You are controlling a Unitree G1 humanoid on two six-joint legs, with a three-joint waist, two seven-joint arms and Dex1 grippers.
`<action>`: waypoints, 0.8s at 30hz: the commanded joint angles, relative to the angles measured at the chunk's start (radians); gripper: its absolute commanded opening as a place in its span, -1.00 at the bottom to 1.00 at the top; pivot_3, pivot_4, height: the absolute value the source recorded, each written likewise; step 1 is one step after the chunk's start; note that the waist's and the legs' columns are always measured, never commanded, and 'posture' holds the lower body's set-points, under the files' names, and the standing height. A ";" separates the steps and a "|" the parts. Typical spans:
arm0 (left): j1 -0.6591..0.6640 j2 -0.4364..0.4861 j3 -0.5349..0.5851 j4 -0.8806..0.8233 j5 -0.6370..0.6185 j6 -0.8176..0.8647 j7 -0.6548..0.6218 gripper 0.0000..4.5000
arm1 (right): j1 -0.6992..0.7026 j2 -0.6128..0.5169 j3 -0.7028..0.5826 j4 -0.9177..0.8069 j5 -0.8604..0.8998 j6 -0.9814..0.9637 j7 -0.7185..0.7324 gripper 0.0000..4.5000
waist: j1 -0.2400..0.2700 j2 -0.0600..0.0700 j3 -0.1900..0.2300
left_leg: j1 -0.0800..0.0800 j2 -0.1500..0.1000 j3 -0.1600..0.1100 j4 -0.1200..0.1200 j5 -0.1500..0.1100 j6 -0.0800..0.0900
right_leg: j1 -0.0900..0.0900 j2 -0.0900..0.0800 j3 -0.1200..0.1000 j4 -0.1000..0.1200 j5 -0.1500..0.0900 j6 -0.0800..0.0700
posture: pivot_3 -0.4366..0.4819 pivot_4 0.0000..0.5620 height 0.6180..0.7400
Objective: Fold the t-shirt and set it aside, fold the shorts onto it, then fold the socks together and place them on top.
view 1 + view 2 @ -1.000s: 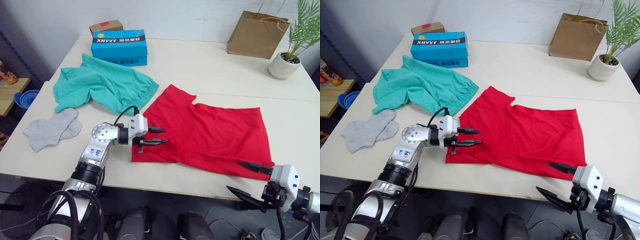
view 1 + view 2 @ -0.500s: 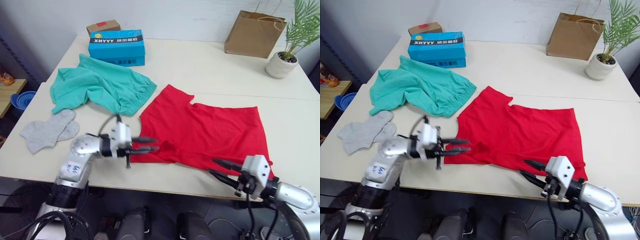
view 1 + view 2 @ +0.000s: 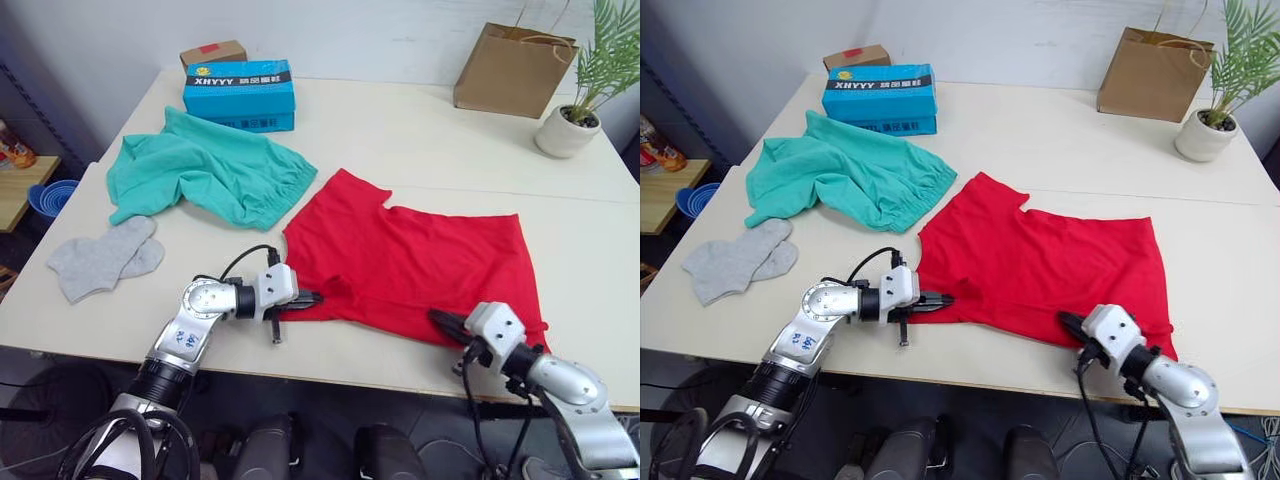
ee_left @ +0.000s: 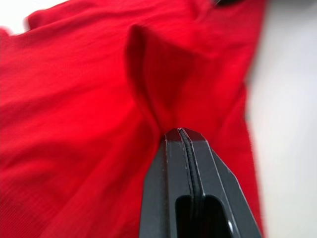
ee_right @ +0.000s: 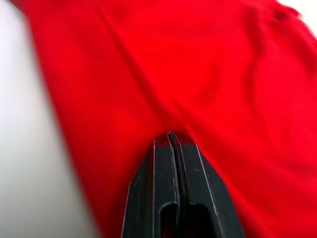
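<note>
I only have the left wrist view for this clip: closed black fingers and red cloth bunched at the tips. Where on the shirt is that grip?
Observer: The left gripper is shut on the t-shirt at its near edge, on the robot's left side.
Operator: What is the other arm doing?
Observer: The right gripper is shut on the same near edge, further to the right.
Operator: Are the other garments folded yet?
Observer: No. The shorts lie rumpled beyond the left arm, and the socks lie flat by the table's left edge.
</note>
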 commanded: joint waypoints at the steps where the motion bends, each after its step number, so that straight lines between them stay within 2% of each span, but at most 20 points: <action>1: -0.018 0.005 0.055 0.052 0.033 0.000 0.093 -1.00 | -0.011 -0.028 -0.077 0.085 -0.007 -0.071 -0.018 -0.99 | 0.000 0.000 0.000 | 0.000 0.000 0.000 0.000 0.000 0.000 | 0.000 0.000 0.000 0.000 0.000 0.000 | -0.05 -0.47 1.00; 5: -0.043 -0.030 0.118 0.077 -0.011 0.051 0.170 -1.00 | -0.051 -0.046 -0.126 0.238 -0.014 -0.136 -0.045 -0.99 | -0.006 0.000 0.000 | 0.001 0.000 0.000 0.000 0.001 0.001 | 0.001 0.000 -0.001 0.000 0.000 0.000 | -0.05 -0.47 1.00; 9: -0.047 -0.060 0.176 0.049 -0.090 0.128 0.172 -1.00 | -0.096 -0.062 -0.165 0.340 0.001 -0.178 -0.054 -0.99 | -0.011 0.000 0.000 | 0.001 0.000 0.000 0.001 0.000 -0.001 | 0.001 -0.001 -0.001 0.000 0.000 -0.001 | -0.05 -0.47 1.00; 13: -0.046 -0.058 0.233 0.011 -0.174 0.215 0.152 -1.00 | -0.115 -0.085 -0.222 0.370 0.057 -0.196 -0.028 -0.99 | -0.018 0.000 0.000 | 0.001 0.000 0.000 0.001 0.001 -0.002 | 0.001 -0.001 -0.001 0.000 0.001 -0.001 | -0.05 -0.47 1.00; 16: -0.044 -0.039 0.284 -0.025 -0.241 0.264 0.130 -1.00 | -0.099 -0.093 -0.255 0.319 0.148 -0.203 0.054 -0.99 | -0.021 0.000 0.000 | 0.000 0.000 -0.001 0.000 0.003 0.001 | 0.001 0.000 -0.002 0.001 0.001 0.000 | -0.05 -0.47 1.00; 21: 0.017 0.013 0.286 -0.175 -0.373 0.277 -0.071 -1.00 | -0.019 -0.104 -0.225 0.145 0.254 -0.151 0.197 -0.99 | -0.024 0.000 0.000 | 0.000 0.001 -0.002 -0.002 0.002 0.000 | 0.001 0.001 -0.003 -0.001 0.001 0.000 | -0.05 -0.47 1.00; 22: 0.038 0.038 0.256 -0.212 -0.374 0.285 -0.118 -1.00 | -0.005 -0.110 -0.209 0.119 0.245 -0.146 0.214 -0.99 | -0.024 0.000 0.000 | 0.000 0.001 -0.002 -0.002 0.002 0.000 | 0.001 0.001 -0.003 -0.001 0.001 0.000 | -0.05 -0.47 1.00; 24: 0.069 0.089 0.158 -0.244 -0.292 0.241 -0.187 -1.00 | 0.005 -0.105 -0.178 0.086 0.224 -0.140 0.222 -0.99 | -0.024 0.000 0.000 | 0.000 0.001 -0.001 -0.002 0.002 0.000 | 0.001 0.001 -0.003 -0.001 0.001 0.000 | -0.05 -0.47 1.00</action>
